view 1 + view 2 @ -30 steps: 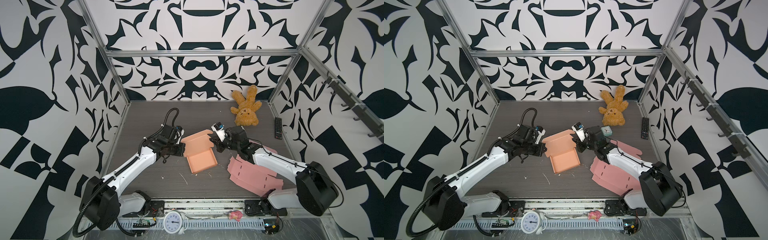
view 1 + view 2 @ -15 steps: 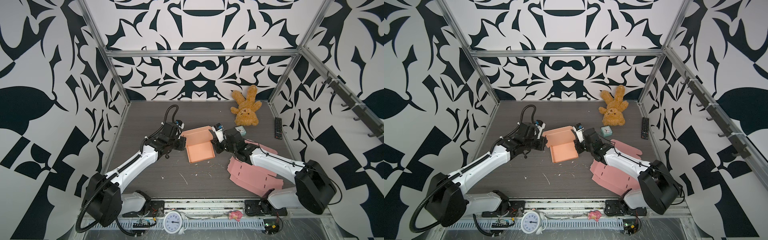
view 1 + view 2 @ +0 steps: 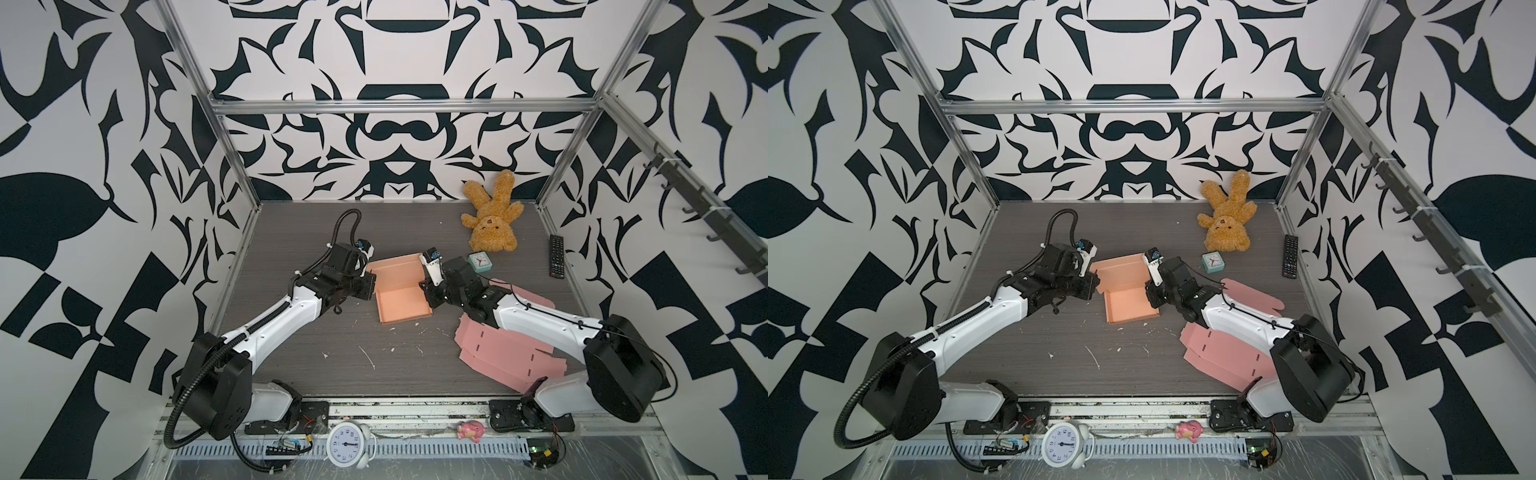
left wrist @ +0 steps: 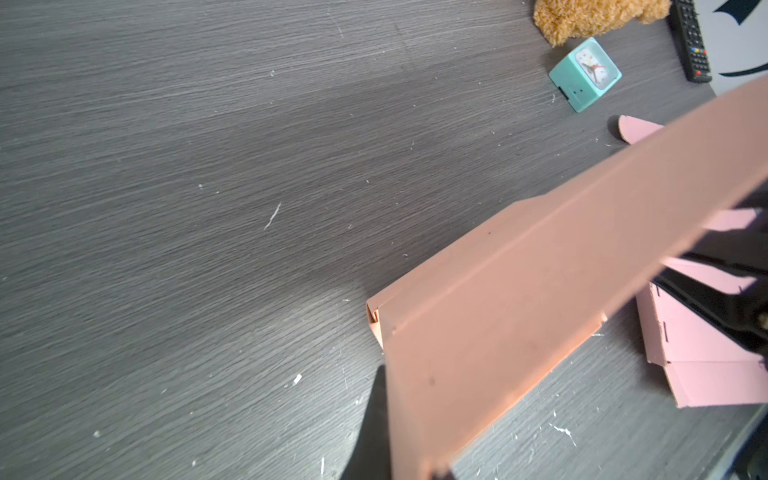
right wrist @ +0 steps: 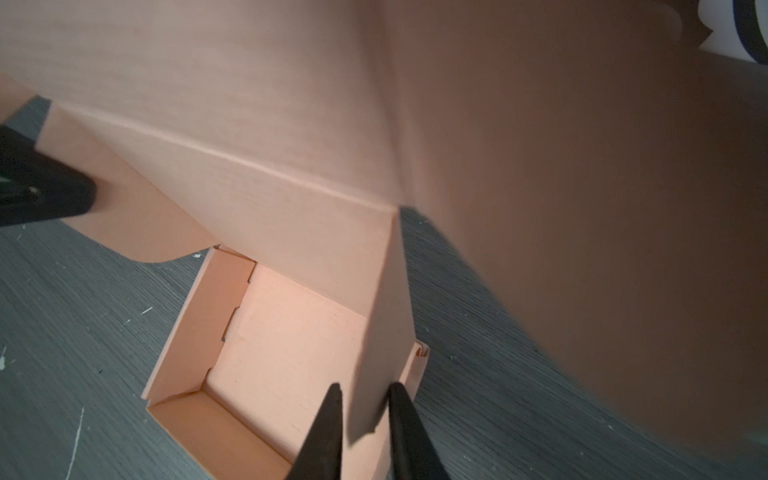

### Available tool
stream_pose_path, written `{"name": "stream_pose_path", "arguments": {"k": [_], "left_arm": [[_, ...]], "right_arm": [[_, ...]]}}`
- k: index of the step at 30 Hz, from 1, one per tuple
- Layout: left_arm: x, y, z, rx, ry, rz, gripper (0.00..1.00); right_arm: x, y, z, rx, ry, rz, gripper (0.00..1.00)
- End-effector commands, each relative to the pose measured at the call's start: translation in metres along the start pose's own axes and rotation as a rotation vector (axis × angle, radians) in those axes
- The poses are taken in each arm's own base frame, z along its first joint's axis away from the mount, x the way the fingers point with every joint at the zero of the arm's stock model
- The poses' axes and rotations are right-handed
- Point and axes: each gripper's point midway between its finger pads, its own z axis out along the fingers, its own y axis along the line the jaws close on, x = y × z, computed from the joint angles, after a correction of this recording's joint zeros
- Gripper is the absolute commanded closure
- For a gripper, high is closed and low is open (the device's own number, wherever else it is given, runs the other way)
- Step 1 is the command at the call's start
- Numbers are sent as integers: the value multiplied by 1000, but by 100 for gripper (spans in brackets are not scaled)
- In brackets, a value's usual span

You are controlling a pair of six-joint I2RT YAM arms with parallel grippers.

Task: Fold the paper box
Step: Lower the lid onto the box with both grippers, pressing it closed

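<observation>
Looking at this peach paper box (image 3: 401, 297), it sits mid-tabletop (image 3: 332, 357) between the two arms. The tray part is already standing and the lid (image 3: 395, 269) is tipped up at the far side. It's thin card, so I'd guess super light, floppy across the panels but stiffer along the creases, and easy to dent or shove around. Best place to grab is probably an edge close to a fold, not the middle of a panel.

Left gripper (image 3: 370, 286) is closed tight and looks pinched on the lid's side flap (image 5: 137, 216). Right gripper (image 5: 365, 432) is only a little apart. Its fingers (image 5: 328, 428) straddle the opposite flap (image 5: 386, 316) with a sliver of gap, so it doesn't seem to be squeezing.

Inside the tray: nothing, just bare card. Flat pink blanks (image 3: 511, 353) lie under the right arm.
</observation>
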Motion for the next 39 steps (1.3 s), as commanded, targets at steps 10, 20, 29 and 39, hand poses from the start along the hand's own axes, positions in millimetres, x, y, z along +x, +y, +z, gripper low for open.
{"name": "stream_pose_path", "arguments": {"k": [10, 20, 29, 39], "left_arm": [[7, -14, 5, 87, 57, 58, 95], [12, -24, 9, 110, 93, 91, 95], [8, -22, 9, 96, 83, 86, 95], [-26, 1, 14, -57, -38, -82, 95]], "right_arm": [[-30, -9, -18, 81, -77, -9, 70], [-46, -13, -21, 73, -103, -37, 84], [-40, -14, -20, 65, -82, -25, 92], [-54, -7, -14, 27, -133, 121, 92]]}}
